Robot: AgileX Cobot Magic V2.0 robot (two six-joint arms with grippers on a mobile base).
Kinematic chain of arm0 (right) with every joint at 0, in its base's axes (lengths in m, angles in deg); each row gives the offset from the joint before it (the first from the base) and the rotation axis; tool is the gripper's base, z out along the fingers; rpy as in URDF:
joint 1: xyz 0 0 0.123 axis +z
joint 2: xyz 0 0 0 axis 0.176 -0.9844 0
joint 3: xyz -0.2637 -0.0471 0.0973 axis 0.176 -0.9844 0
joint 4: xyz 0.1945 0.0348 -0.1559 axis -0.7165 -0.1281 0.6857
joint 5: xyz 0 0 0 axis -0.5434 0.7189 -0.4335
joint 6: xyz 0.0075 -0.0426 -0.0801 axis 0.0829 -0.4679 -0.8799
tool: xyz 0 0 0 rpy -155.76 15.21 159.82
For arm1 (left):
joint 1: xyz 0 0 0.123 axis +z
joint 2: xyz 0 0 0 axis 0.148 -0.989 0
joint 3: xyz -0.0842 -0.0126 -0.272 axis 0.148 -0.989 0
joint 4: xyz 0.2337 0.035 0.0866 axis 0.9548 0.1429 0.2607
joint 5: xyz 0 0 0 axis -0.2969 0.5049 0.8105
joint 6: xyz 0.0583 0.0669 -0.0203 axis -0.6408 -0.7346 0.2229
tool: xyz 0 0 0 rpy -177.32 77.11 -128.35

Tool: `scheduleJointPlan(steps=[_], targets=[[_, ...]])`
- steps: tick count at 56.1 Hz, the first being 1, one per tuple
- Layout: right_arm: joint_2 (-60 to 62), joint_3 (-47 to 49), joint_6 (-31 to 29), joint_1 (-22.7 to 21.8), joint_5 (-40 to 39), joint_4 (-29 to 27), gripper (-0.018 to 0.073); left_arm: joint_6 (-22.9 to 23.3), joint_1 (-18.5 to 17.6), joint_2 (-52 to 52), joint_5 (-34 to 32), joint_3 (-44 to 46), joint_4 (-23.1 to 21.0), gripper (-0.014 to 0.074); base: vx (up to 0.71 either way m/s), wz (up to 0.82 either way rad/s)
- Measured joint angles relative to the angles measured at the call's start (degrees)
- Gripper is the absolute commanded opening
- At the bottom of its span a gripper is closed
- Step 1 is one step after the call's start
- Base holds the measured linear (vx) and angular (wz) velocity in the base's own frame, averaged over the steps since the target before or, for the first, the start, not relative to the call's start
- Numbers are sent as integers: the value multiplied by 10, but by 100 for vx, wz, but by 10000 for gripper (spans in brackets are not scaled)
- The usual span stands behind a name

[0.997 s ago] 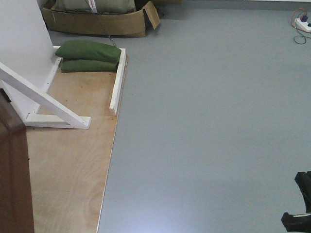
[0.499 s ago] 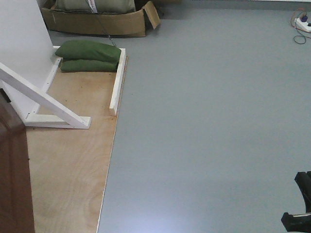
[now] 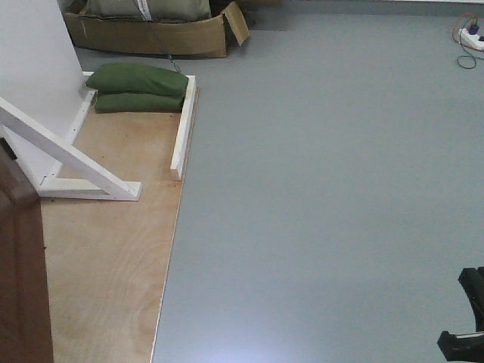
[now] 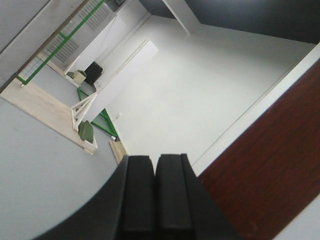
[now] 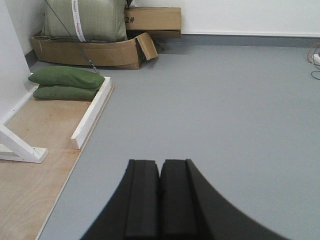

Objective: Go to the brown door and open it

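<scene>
Just to the right of the left claw (image 4: pixel 155 200), close by: brown door (image 4: pixel 270 165), dark wood filling the lower right of the wrist view, pale frame strip along its edge. Left claw clenched, pads pressed flat together, gripping nothing. Right claw (image 5: pixel 160 200) likewise clenched and empty, pointing out over bare grey floor (image 5: pixel 225 100).

Ahead and to the left of the right claw, well apart: two green sandbags (image 5: pixel 65 80) stacked at the far end of a plywood panel (image 5: pixel 30 175), with a white wooden rail (image 5: pixel 92 112) just beside them. Beyond those, a torn cardboard box (image 5: pixel 90 52) holding a large sack (image 5: pixel 85 20). Nearer, off to the left: foot of a white diagonal brace (image 5: pixel 17 147).

Looks like the approach step, nearly done: brown door (image 3: pixel 19 265) in sight at the left edge of the front view, yet touching neither claw. No handle visible in any view; handle side and swing direction impossible to tell.

Next, probably: edge the base toward the left claw's side to bring the door face square ahead, find the handle, release the pads, then close around it. Calls for care with the brace and raised rail near the base's path, and for room to let the door swing.
</scene>
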Motion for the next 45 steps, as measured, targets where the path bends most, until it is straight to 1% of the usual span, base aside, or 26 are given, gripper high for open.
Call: scheduleJointPlan(steps=[9,18,31,45], targets=[[0,0,0,0,0,0,0,0,0,-8,-6,22,-36,-3,0,0],[0,0,0,0,0,0,0,0,0,-11,-12,26,-57,-3,0,0],[0,0,0,0,0,0,0,0,1,-11,3,26,-65,-3,0,0],[0,0,0,0,0,0,0,0,6,-5,66,28,-62,-3,0,0]])
